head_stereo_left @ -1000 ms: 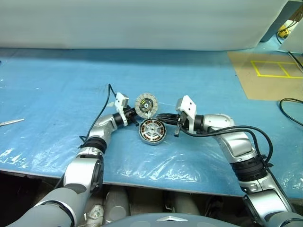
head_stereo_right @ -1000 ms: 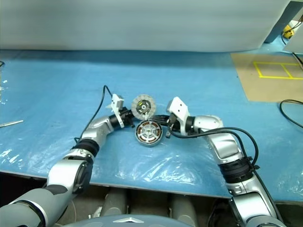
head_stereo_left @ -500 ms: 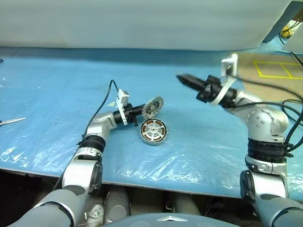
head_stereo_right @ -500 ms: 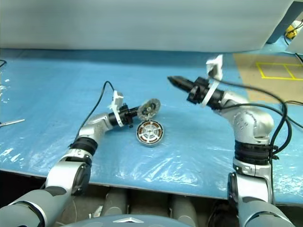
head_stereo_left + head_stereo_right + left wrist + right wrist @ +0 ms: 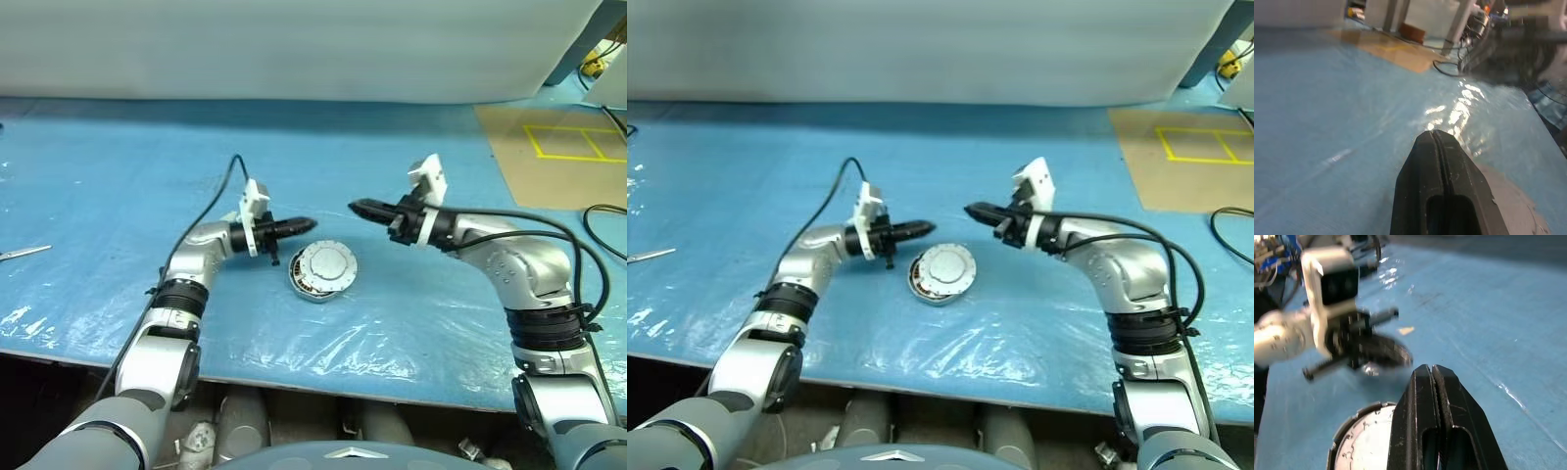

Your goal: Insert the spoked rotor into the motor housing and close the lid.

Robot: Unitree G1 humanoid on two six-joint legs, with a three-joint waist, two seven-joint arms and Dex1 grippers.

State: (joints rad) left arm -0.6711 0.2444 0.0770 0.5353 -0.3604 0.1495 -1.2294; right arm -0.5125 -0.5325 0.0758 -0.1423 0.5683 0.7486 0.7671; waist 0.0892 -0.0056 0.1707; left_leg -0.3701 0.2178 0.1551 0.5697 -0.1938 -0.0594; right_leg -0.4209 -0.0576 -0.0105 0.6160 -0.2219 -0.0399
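- On a blue plastic-covered table [image 5: 118,176], the lid [image 5: 327,264] lies plain grey face up on top of the motor housing [image 5: 303,284], sitting a little off-centre so that a crescent of the copper-brown windings shows at its near left edge
- The spoked rotor cannot be made out; the lid covers the middle of the housing
- The left gripper [image 5: 306,225] hangs above the table just to the left of the stacked discs, pointing toward the robot's right, its two black fingers pressed together and holding nothing; the left wrist view shows them meeting along a thin seam
- The right gripper [image 5: 357,208] hovers on the far right side of the discs, pointing to the robot's left, its fingers likewise closed flat against each other and empty
- The two sets of fingertips face one another across a short gap above the lid's far edge, neither touching the lid nor the housing
- In the right wrist view the grey lid appears just below the closed fingers, with the left gripper blurred beyond it
- A brown board [image 5: 549,152] marked with yellow tape lies at the table's far right corner, well apart from the discs
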